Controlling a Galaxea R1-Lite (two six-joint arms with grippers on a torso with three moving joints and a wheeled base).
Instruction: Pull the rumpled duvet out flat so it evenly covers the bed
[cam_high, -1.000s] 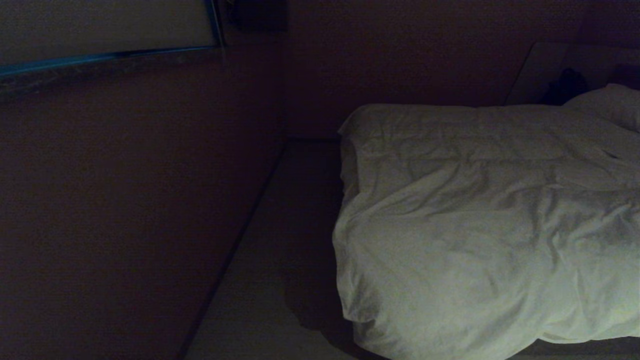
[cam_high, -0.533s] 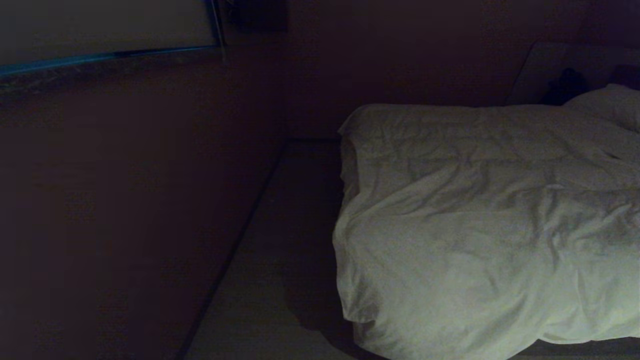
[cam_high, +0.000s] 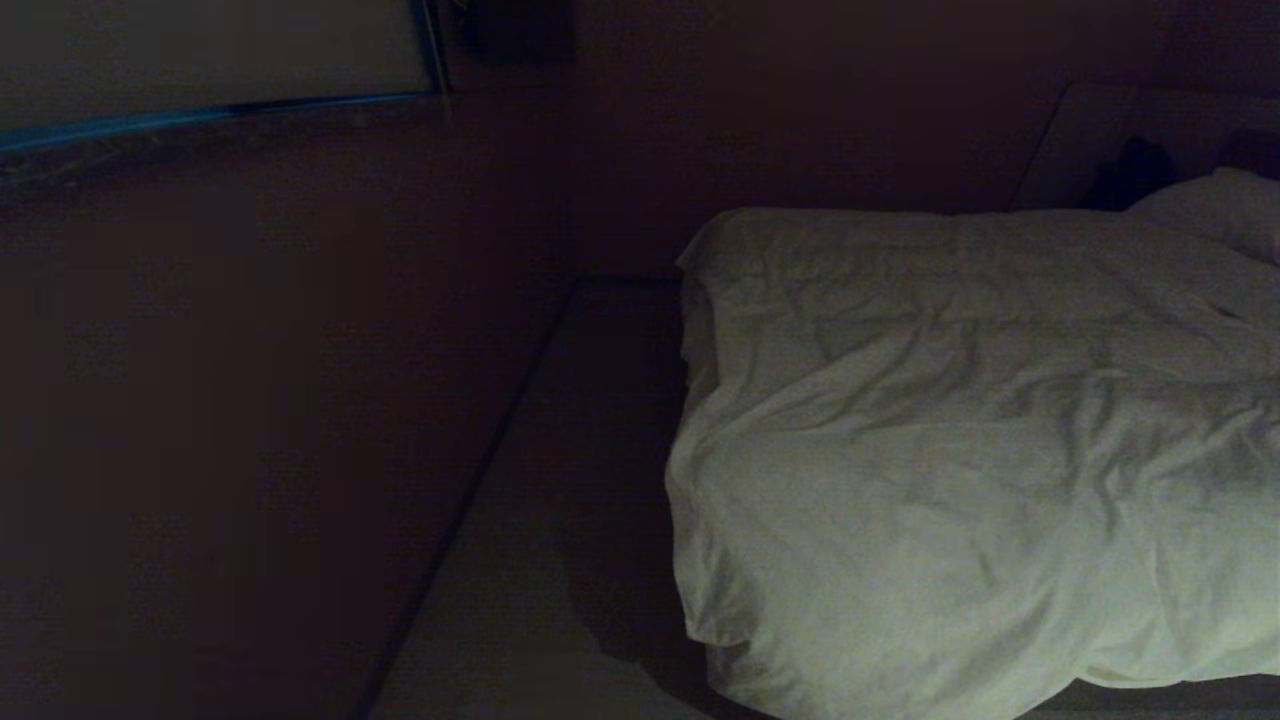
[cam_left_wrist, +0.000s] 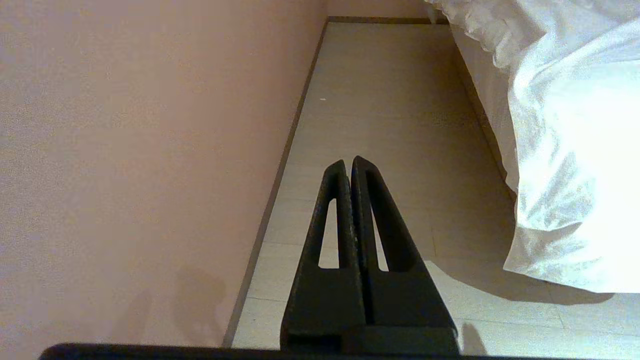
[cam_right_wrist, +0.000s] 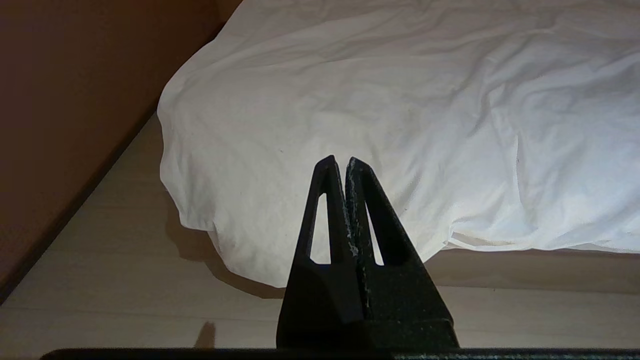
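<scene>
A creased white duvet (cam_high: 960, 450) lies over the bed on the right of the head view, and its near corner hangs down over the bed's foot toward the floor. The same duvet (cam_right_wrist: 380, 105) fills the right wrist view, and the duvet's hanging corner (cam_left_wrist: 565, 165) shows in the left wrist view. The bed's pale base (cam_right_wrist: 540, 270) shows under the hem. My left gripper (cam_left_wrist: 348, 162) is shut and empty, held over the floor beside the bed. My right gripper (cam_right_wrist: 339, 161) is shut and empty, short of the duvet's near corner. Neither arm shows in the head view.
A wall (cam_left_wrist: 125, 150) runs along the left, leaving a strip of pale floor (cam_left_wrist: 385, 100) between it and the bed. A pillow (cam_high: 1225, 205) lies at the far right end of the bed. The room is dim in the head view.
</scene>
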